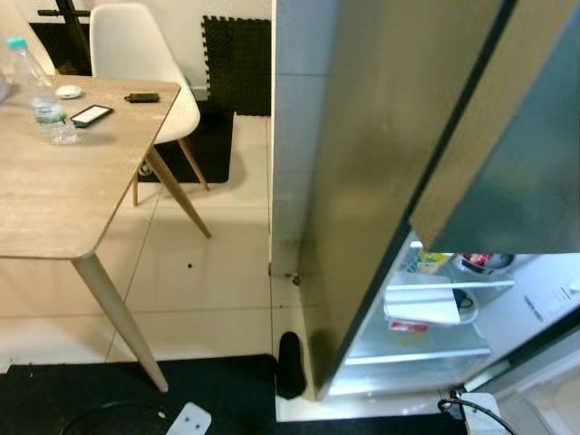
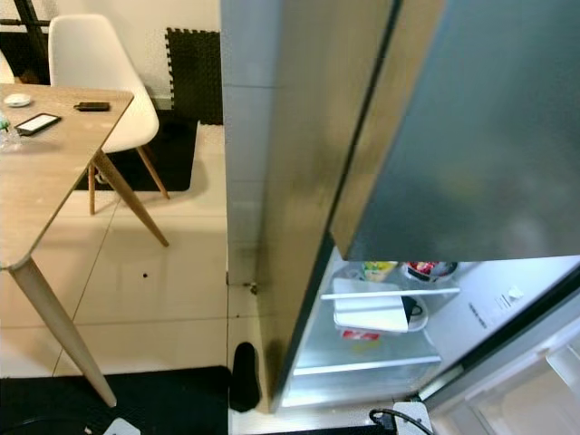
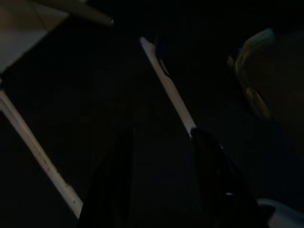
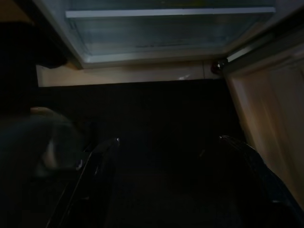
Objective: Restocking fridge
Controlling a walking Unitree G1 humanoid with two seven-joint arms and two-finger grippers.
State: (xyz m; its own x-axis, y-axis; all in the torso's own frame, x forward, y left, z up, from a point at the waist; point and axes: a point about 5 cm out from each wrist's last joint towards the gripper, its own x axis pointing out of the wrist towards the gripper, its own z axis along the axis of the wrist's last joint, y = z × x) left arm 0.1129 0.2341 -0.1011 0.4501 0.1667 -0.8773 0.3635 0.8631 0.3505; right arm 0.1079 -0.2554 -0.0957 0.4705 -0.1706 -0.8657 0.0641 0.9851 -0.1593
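The tall steel fridge (image 1: 381,136) stands right in front of me, its lower compartment (image 2: 381,335) open and lit. On the glass shelves inside I see a white flat container (image 1: 426,308), a red-topped tub (image 1: 485,263) and a yellow-green pack (image 1: 430,261). A clear water bottle (image 1: 41,91) with a teal cap stands on the wooden table (image 1: 54,199) to the left. My left gripper (image 3: 161,132) hangs open over dark floor. Low before the lit fridge bottom (image 4: 166,28), my right gripper (image 4: 169,139) is open too, with nothing between its fingers.
The table also carries a phone (image 1: 91,115) and small items, with a white chair (image 1: 136,54) behind it. A black mat (image 1: 136,390) covers the floor near me. A dark object (image 1: 290,362) lies at the fridge's corner. The open fridge door (image 4: 266,109) is on the right.
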